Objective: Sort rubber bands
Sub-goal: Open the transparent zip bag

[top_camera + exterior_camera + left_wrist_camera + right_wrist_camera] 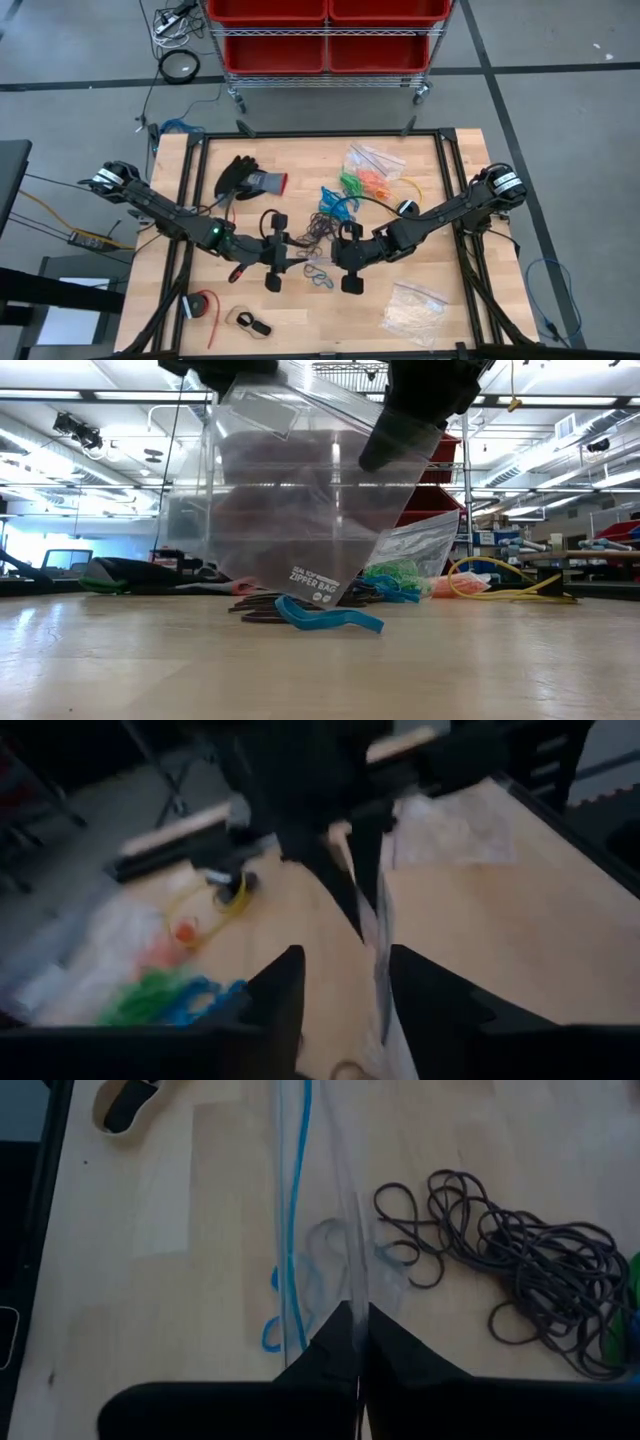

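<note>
A clear zipper bag [290, 510] hangs between my two grippers over the table's middle. My right gripper [357, 1325] is shut on it. My left gripper [345, 990] stands open, and the bag's edge [380, 970] runs between its fingers, close to one of them. Rubber bands lie loose on the wood: a black tangle [520, 1270], a blue heap [335, 200], green ones [350, 183] and orange ones [375, 183]. One blue band [330, 620] lies under the bag's lower end. My left gripper has the bag's edge between its open fingers; whether a finger touches it, I cannot tell. My right gripper pinches the bag's upper edge [352, 1285] between its two fingers, slanting down from the table's right side. The bag hangs tilted below them, its bottom edge [318, 592] down at the bands on the table.
A black and grey glove [250, 180] lies far left. Clear bags [375, 160] lie at the far side by a yellow cable [405, 195]. A bag of whitish pieces [415, 305] lies near right. A red roll [200, 305] sits near left.
</note>
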Tool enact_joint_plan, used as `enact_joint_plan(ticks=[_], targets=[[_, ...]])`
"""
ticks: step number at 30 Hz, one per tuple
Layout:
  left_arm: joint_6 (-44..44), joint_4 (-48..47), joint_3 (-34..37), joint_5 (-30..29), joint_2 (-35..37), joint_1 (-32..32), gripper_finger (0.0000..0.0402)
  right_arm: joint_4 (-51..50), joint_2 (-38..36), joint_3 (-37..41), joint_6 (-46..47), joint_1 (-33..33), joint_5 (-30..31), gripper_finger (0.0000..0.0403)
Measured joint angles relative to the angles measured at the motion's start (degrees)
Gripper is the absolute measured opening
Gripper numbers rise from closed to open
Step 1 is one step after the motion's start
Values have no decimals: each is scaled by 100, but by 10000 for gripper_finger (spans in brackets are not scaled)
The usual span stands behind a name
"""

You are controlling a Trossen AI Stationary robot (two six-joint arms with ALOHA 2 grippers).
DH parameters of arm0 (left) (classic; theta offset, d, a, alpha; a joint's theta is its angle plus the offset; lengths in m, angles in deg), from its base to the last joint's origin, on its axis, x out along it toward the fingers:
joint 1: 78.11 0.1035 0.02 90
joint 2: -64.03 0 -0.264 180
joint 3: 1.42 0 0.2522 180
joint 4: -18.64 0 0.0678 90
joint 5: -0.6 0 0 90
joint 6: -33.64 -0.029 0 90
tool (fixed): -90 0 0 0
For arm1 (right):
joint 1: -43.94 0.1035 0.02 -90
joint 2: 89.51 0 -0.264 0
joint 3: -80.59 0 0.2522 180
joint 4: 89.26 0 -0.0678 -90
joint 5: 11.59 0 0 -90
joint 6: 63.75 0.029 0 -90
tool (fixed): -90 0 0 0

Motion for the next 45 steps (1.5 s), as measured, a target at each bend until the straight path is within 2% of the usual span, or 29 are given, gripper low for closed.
enact_joint_plan(ticks=[4, 7, 10, 13, 15, 26, 32, 38, 45], targets=[[-681, 578, -4, -50, 1, -135, 169, 3, 0, 0, 83, -23, -20, 0], [-1176, 994, -4, -378, 1, -272, 170, 4, 0, 0, 175, -69, -101, 0], [-1315, 1116, -58, -381, 1, -343, 170, 12, 0, 0, 175, -82, -106, 0], [-854, 638, -344, 572, -51, -299, 170, 102, 0, 0, 218, -131, -212, 0], [-601, 322, -552, 771, -185, -239, 170, 230, 0, 0, 222, -153, -251, 0], [-321, -1687, -1780, 803, -1401, 92, 170, 588, -2, 0, 222, -402, -249, 0], [-81, -2632, -2251, 334, -1899, 190, 169, 606, -2, 0, 192, -403, -244, 0], [-21, -2733, -2339, 284, -1955, 193, 169, 631, -4, 0, 224, -378, -244, 0], [331, -3033, -2339, 551, -1955, 193, 165, 1009, -14, 0, 308, -368, -283, 0]])
